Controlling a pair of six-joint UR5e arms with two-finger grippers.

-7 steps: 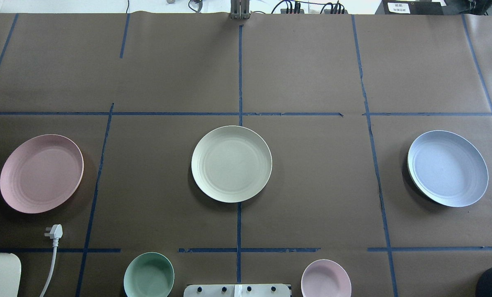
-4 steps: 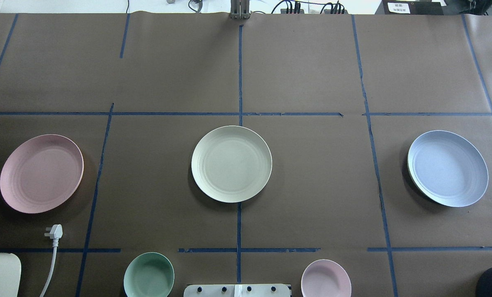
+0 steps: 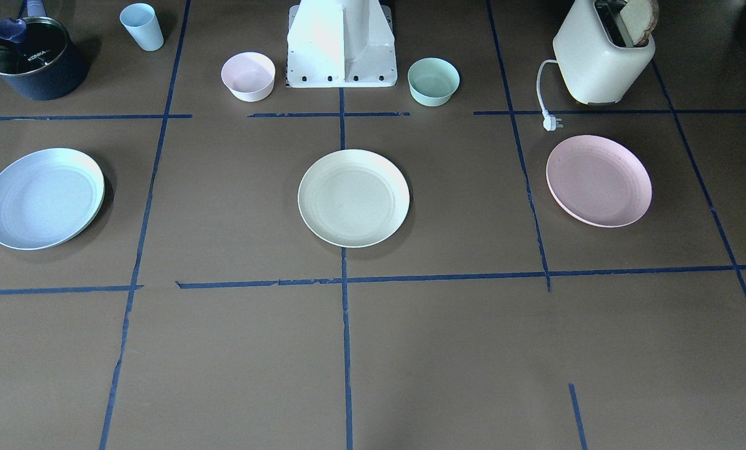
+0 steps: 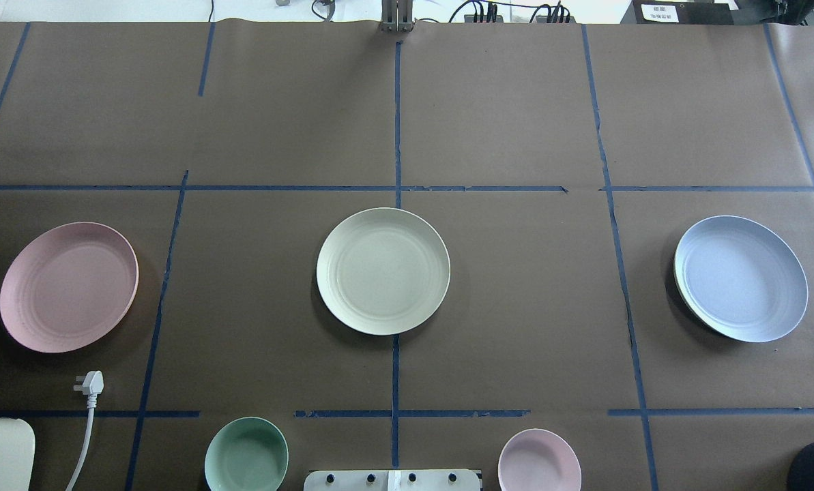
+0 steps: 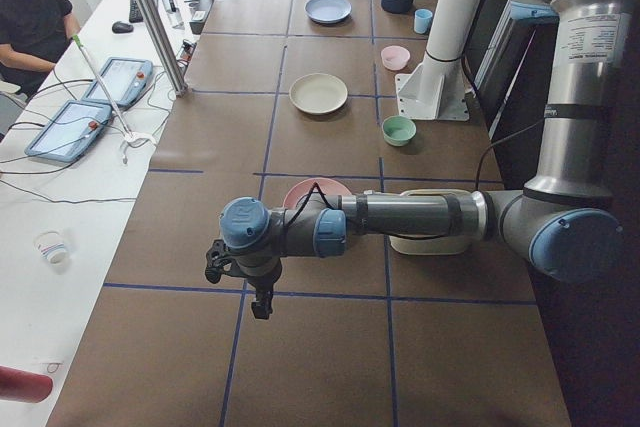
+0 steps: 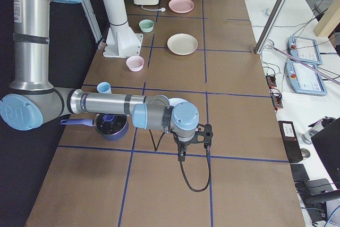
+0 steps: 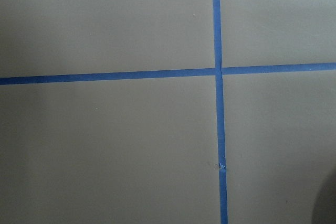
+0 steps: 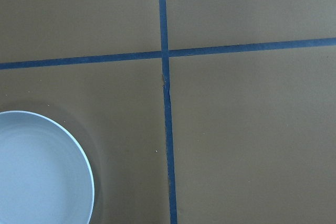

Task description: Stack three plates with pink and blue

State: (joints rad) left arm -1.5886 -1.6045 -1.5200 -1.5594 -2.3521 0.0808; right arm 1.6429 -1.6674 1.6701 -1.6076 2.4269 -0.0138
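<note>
Fingers of the left gripper (image 5: 258,297) and right gripper (image 6: 183,152) are spread wide open. Nothing is stacked yet: overhead, the pink plate (image 4: 69,286) lies left, the cream plate (image 4: 383,271) centre, the blue plate (image 4: 741,278) right, well apart.

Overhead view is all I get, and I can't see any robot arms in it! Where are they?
Observer: Outside your picture. The left arm stretches low over the table past the pink plate, toward the table's left end, with the left hand pointing down.
Operator: And the other arm?
Observer: The right arm does the same past the blue plate. The right hand is open.
Operator: What's the white corner at my bottom left?
Observer: A toaster with a slice of bread sticking out.
</note>
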